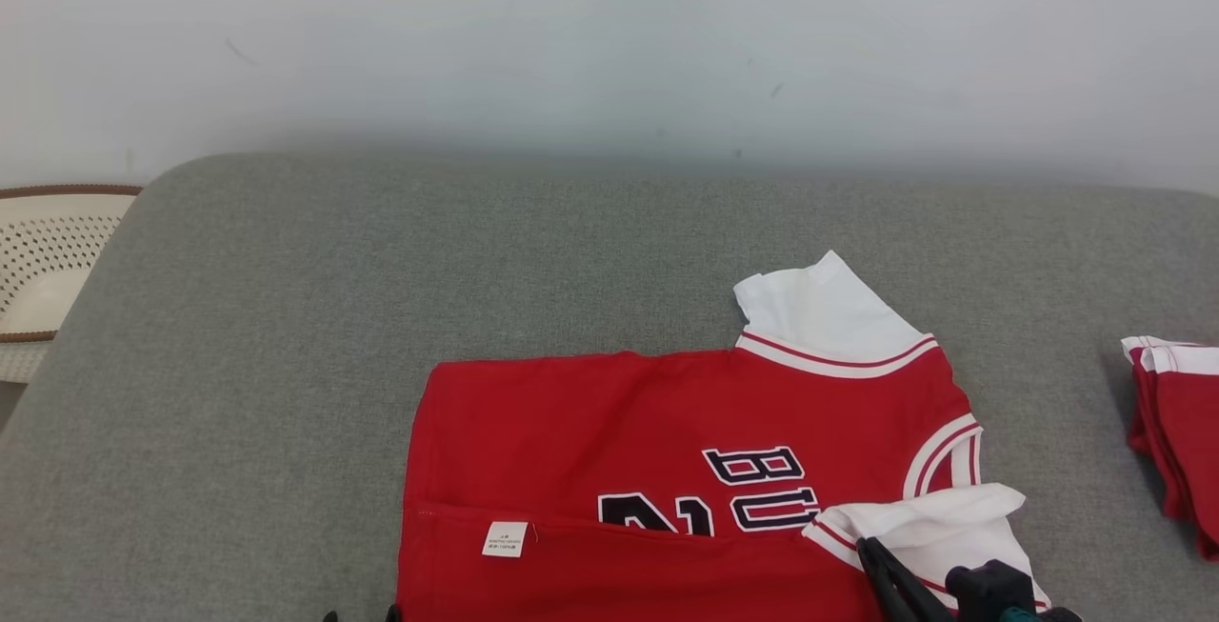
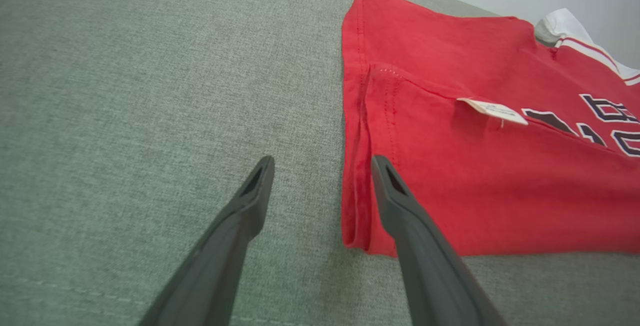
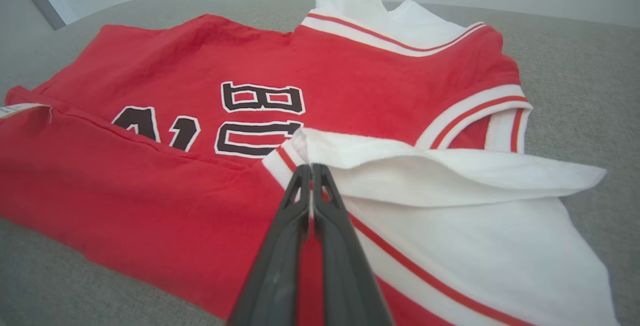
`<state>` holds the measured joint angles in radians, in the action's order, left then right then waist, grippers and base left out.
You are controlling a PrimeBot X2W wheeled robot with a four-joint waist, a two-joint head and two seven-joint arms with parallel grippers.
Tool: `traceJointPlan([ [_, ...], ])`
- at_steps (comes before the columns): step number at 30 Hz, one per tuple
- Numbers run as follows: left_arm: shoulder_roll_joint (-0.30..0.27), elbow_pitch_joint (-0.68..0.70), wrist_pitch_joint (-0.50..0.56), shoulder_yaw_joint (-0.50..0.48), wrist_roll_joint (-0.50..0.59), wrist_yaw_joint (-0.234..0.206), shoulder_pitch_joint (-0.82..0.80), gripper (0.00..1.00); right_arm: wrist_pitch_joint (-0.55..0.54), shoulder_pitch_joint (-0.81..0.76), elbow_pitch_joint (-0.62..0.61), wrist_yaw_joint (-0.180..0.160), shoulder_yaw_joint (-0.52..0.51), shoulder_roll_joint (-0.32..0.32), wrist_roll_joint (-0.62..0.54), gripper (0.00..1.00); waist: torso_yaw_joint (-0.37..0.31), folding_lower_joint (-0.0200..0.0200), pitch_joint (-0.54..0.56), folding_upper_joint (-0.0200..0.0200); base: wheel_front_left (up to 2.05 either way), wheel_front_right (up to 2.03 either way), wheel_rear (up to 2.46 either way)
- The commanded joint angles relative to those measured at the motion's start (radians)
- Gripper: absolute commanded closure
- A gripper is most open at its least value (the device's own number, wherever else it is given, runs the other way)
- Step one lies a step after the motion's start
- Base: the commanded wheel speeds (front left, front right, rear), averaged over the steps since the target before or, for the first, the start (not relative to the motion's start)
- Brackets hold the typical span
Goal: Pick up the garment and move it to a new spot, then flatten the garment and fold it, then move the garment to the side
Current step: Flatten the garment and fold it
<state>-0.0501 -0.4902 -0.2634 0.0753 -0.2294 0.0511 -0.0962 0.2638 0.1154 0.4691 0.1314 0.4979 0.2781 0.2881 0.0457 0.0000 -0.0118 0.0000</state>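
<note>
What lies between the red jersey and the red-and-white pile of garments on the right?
Nothing: bare grey cushion separates the jersey and the pile, seen in the head view.

Head view: high, facing forward-down over cushion (image 1: 286, 365) toward wall (image 1: 609, 31); jersey (image 1: 667, 412) at 6 o'clock, mid-range. Left wrist view: low, close, skimming cushion; jersey hem edge at 3 o'clock. Right wrist view: low, very close, over jersey sleeve end. All three share jersey and label (image 1: 505, 538).
</note>
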Motion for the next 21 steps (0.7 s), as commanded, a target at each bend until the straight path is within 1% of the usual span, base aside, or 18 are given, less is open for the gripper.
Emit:
traceJointPlan([
  [1,-0.002,0.003,-0.001,-0.002,0.0,-0.003,0.017,0.0,0.0,0.02,0.001,-0.002,-0.008,-0.002,-0.006,1.0,0.0,0.0,-0.004,0.0,0.0,0.0,0.0],
  [7,-0.002,0.004,-0.001,0.001,-0.002,-0.003,0.009,0.0,0.0,0.063,0.022,-0.002,-0.014,-0.003,-0.019,1.0,-0.004,0.0,-0.013,0.0,0.0,0.0,0.0],
  [14,-0.002,-0.006,-0.001,0.018,-0.009,-0.004,-0.019,0.0,0.0,0.151,0.088,-0.002,0.003,-0.006,-0.03,1.0,0.01,0.0,-0.027,0.0,0.0,0.0,0.0],
  [15,-0.002,-0.007,-0.001,0.021,-0.011,-0.005,-0.023,0.0,0.0,0.162,0.099,-0.002,0.002,-0.007,-0.027,0.93,0.014,0.0,-0.029,0.0,0.0,0.0,0.0],
  [16,-0.002,-0.006,-0.001,0.025,-0.013,-0.006,-0.027,0.0,0.0,0.181,0.123,-0.002,0.004,-0.012,-0.028,0.22,0.021,0.0,-0.033,0.0,0.0,0.0,0.0],
  [17,-0.002,-0.005,-0.001,0.025,-0.012,-0.006,-0.027,0.0,0.0,0.188,0.13,-0.002,0.003,-0.015,-0.028,0.0,0.024,0.0,-0.034,0.0,0.0,0.0,0.0],
  [21,-0.002,0.007,-0.001,0.026,-0.002,-0.014,-0.031,0.0,0.0,0.214,0.148,-0.002,-0.008,-0.02,-0.034,0.0,0.033,0.0,-0.041,0.0,0.0,0.0,0.0],
])
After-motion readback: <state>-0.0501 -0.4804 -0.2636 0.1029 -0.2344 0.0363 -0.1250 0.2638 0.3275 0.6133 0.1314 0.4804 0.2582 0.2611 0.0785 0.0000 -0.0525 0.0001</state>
